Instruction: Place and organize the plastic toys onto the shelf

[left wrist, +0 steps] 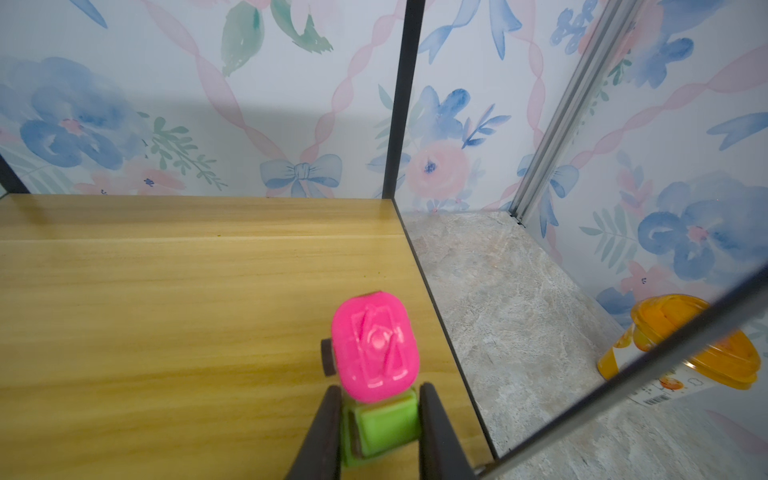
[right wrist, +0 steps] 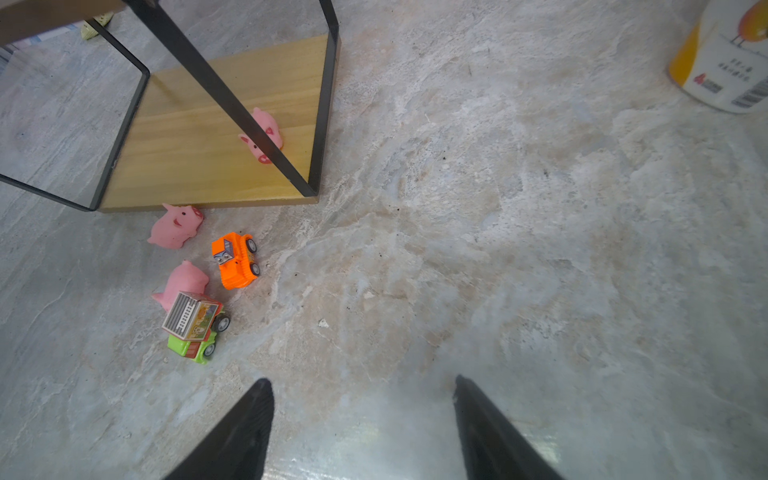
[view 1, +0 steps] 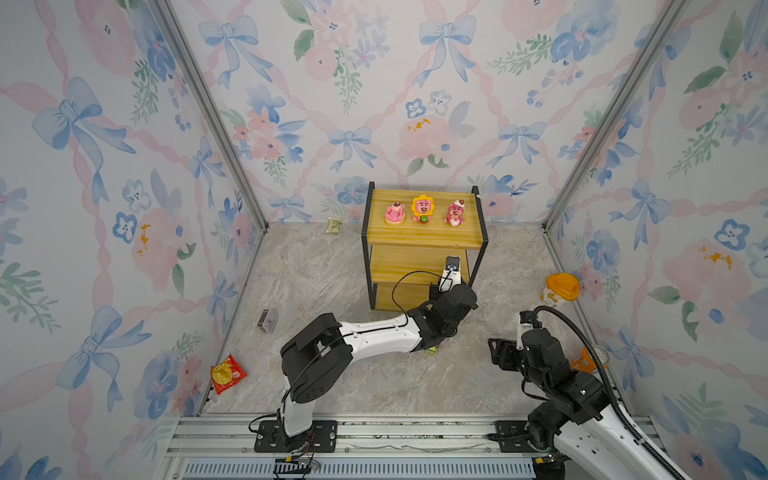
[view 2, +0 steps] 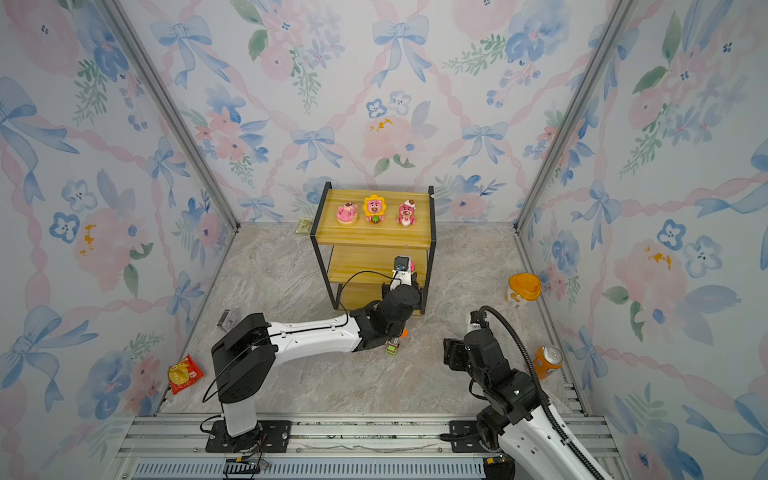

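Three pink bear figurines are standing on the black-framed wooden shelf's top board, a pink-green plastic car hanging at its middle board, a pink pig lying on its bottom board.

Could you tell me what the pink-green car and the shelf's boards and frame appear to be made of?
The pink-green car looks like glossy moulded plastic: saturated colour, soft highlights on its pink top. The shelf boards look like matte wood or wood-look laminate, with grain lines. The frame is probably thin black-painted metal.

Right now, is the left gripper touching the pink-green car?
Touching. The left wrist view shows the left gripper clamped on the car, at its green sides.
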